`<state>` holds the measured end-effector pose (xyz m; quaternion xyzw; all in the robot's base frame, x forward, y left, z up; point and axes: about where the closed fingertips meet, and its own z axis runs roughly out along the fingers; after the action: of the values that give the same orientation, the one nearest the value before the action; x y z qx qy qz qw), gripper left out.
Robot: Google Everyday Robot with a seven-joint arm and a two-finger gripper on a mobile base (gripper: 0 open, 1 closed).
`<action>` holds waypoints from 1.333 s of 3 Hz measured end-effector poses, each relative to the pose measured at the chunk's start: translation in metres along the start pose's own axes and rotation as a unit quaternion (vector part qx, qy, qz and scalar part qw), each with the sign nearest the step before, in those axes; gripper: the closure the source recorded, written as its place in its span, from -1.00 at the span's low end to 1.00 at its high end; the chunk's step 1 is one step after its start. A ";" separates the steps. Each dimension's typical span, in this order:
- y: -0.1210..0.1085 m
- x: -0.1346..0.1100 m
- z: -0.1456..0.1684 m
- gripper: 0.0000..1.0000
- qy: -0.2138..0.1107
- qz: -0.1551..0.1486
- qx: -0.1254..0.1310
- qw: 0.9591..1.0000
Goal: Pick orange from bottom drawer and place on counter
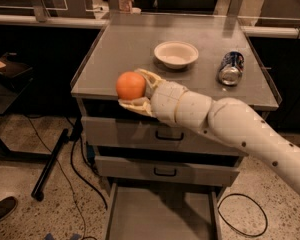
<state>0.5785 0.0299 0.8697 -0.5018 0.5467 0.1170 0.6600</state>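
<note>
Smooth, round and evenly orange, the orange is clamped in the gripper, one pale finger over its top and one beneath. It hangs right at the front edge of the counter, about seven o'clock from the white bowl. The arm comes in from four o'clock, slanting up toward ten, above the open bottom drawer.
</note>
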 end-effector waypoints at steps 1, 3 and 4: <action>-0.028 -0.017 0.020 1.00 -0.006 -0.005 -0.008 1.000; -0.041 -0.025 0.054 1.00 -0.010 -0.003 -0.036 0.999; -0.041 -0.025 0.054 1.00 -0.010 -0.003 -0.036 0.999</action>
<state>0.6306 0.0637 0.9069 -0.5259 0.5341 0.1392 0.6471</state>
